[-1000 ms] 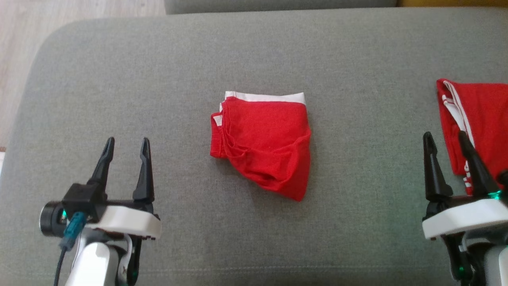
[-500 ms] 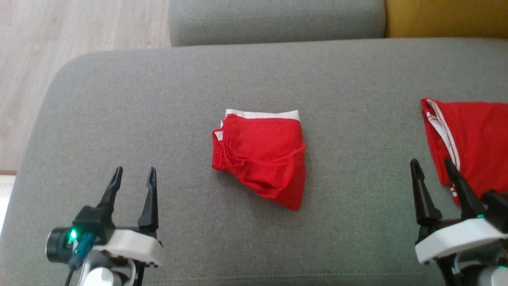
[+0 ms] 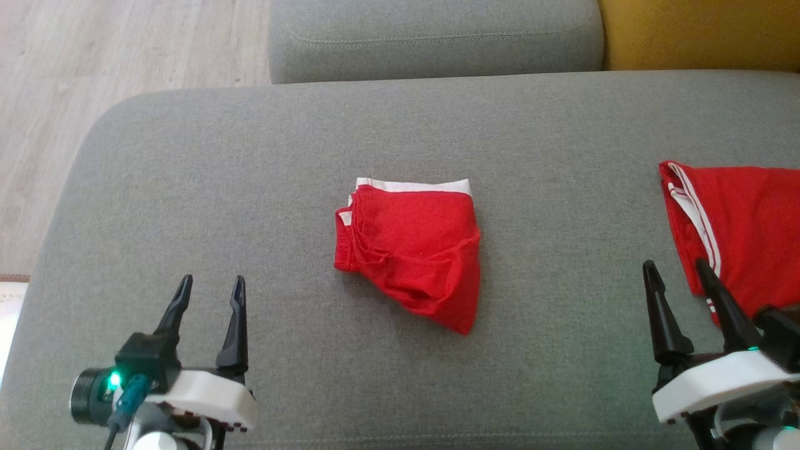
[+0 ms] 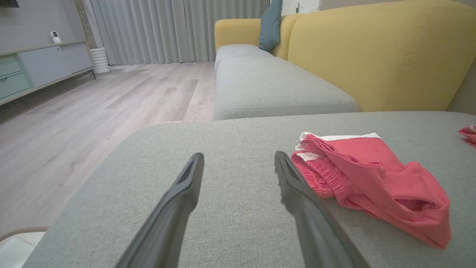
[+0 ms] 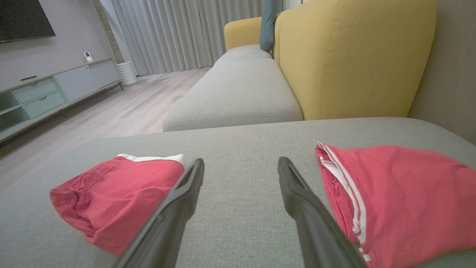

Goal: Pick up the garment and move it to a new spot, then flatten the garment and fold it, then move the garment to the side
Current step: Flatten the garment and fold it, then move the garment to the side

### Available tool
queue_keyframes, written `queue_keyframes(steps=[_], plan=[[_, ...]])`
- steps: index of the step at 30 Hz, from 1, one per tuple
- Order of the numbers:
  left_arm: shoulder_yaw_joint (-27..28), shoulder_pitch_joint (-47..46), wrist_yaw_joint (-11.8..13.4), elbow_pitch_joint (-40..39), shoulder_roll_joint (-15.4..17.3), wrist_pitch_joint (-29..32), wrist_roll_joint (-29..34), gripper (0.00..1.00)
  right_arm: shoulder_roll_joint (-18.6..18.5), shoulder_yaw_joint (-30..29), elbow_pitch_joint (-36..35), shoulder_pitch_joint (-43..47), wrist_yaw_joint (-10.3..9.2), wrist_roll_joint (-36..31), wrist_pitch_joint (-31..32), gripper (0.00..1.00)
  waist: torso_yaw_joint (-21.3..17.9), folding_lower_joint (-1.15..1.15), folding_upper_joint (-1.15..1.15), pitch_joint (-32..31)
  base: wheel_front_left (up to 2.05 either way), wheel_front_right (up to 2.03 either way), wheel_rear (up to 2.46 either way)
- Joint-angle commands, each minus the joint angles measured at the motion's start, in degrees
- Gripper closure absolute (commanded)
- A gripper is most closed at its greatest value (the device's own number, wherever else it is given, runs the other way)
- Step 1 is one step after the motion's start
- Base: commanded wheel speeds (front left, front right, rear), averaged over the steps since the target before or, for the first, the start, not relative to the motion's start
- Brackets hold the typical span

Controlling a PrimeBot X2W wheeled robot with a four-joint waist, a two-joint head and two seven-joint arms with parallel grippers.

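**Both grippers spread wide, nothing held**

The red garment (image 3: pixel 409 250) sits loosely folded mid-frame on the grey cushion (image 3: pixel 250 175), white band toward the top. The left gripper (image 3: pixel 212 279), at lower left, is wide apart and empty, well clear of it. The right gripper (image 3: pixel 674 264), at lower right, is wide and empty too, beside a striped cloth (image 3: pixel 744 231) at the right edge.
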Motion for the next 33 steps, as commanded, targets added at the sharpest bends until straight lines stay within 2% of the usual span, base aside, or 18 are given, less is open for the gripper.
queue_keyframes(steps=[1, 24, 30, 33], plan=[[1.8, -2.2, 0.4, -2.3, 1.1, -0.1, -0.6, 0.00, -1.1, 1.0, -2.5, -1.4, 0.22, 0.0, 0.1, 0.00, 0.0, 0.00, 0.00, 0.1, 0.00, 0.00, 0.00], [0.6, -4.5, 1.0, -3.5, 1.7, -1.0, -0.3, 0.00, -1.5, 0.6, -1.1, -3.5, 0.22, -0.2, 0.9, 0.00, 1.6, 0.00, 0.00, 2.3, 0.00, 0.00, 0.00], [-0.1, -8.6, 0.5, -4.2, 1.3, -1.8, 0.0, 0.00, -2.4, 4.5, 4.9, -9.8, 0.22, 1.2, 1.6, 0.00, 4.4, 0.00, 0.00, 6.2, 0.00, 0.00, 0.00], [-0.6, -11.6, 0.0, -3.7, 0.6, -2.6, -0.1, 0.00, -1.4, 8.2, 12.7, -15.8, 0.22, 2.9, 1.0, 0.00, 6.6, 0.00, 0.00, 8.9, 0.00, 0.00, 0.00]])
